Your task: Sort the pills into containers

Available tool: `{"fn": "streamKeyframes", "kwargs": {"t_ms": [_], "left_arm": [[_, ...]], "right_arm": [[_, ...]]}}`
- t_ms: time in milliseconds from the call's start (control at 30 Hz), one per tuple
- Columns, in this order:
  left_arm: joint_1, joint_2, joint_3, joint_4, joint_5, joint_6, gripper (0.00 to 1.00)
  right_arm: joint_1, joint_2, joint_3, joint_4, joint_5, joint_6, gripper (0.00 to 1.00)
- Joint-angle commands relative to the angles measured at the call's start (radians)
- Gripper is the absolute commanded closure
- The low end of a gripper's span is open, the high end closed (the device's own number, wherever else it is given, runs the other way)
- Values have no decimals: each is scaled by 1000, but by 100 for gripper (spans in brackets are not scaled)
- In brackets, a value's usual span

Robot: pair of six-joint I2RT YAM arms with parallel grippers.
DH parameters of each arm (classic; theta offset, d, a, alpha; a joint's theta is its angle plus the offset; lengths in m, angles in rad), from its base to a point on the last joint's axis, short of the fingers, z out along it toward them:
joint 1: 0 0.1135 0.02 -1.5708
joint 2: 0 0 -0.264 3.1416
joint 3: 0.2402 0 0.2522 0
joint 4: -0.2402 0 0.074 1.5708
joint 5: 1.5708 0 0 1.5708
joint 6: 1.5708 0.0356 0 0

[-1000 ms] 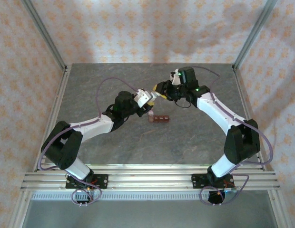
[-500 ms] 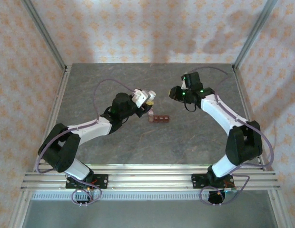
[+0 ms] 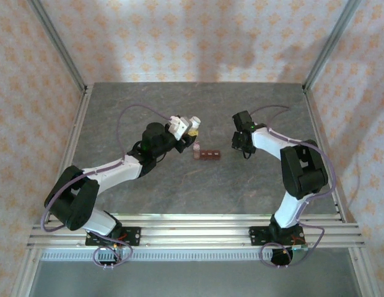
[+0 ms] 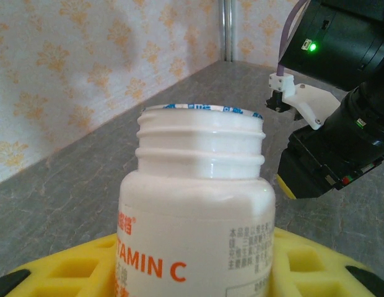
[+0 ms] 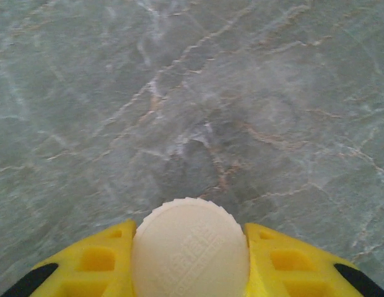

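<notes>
White vitamin bottle [image 4: 198, 204], uncapped, was clamped in the left jaws, its cap [image 5: 190, 247] in the right jaws. Tipping it over the mid-frame red-brown containers [image 3: 209, 154] was judged next.

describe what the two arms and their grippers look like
The left arm and right arm have white shells and black joints, on black base plates. A purple cable loops beside each. A green light glows on the right wrist. The left gripper and right gripper have yellow fingers with square recesses and black corners.
</notes>
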Motion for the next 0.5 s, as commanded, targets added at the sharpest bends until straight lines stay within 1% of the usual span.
{"fn": "streamKeyframes", "kwargs": {"t_ms": [0, 200, 300, 467], "left_arm": [[-6, -35, -12, 51, -20, -13, 100], [-5, -38, -18, 59, -19, -13, 100], [-5, -44, -21, 58, -18, -13, 100], [-6, -53, -24, 58, -18, -15, 100]], "right_arm": [[-7, 9, -22, 27, 84, 39, 66], [-15, 28, -37, 37, 70, 45, 54], [-19, 24, -45, 44, 57, 45, 45], [-27, -10, -35, 27, 53, 32, 28]]}}
